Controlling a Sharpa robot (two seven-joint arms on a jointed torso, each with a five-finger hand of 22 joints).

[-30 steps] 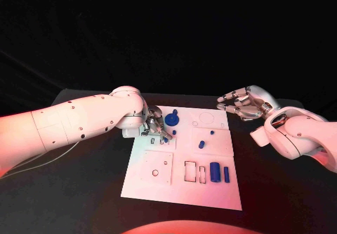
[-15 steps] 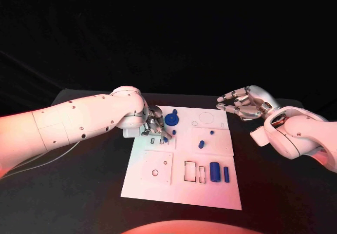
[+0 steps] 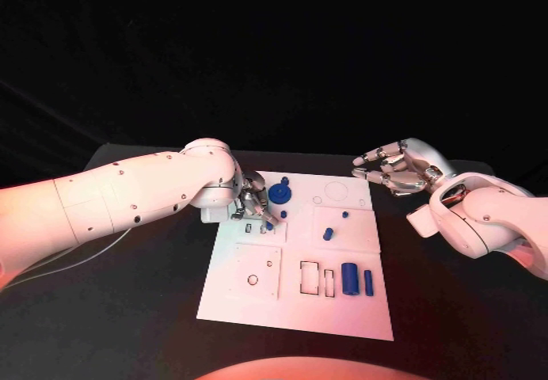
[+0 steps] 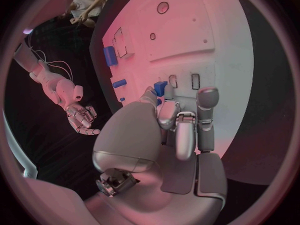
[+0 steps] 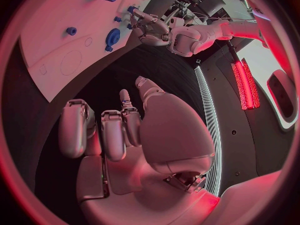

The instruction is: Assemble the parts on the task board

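The white task board (image 3: 299,305) lies in the middle of the black table. My left hand (image 3: 253,201) hovers low over its far left part and pinches a small blue part (image 4: 160,88) between thumb and a finger, right beside two small slots (image 4: 195,81). That part (image 3: 269,226) shows at the fingertips. A round blue part (image 3: 281,192) sits just behind the hand. Two blue cylinders (image 3: 349,279) lie near the front right, beside empty rectangular slots (image 3: 310,277). My right hand (image 3: 394,168) hangs off the board's far right corner, fingers curled, holding nothing.
Small blue pegs (image 3: 328,234) stand in the middle right of the board. A round hole (image 3: 253,279) is at the front left. My left forearm (image 3: 126,202) lies across the table's left side. Dark bare table (image 3: 126,317) surrounds the board.
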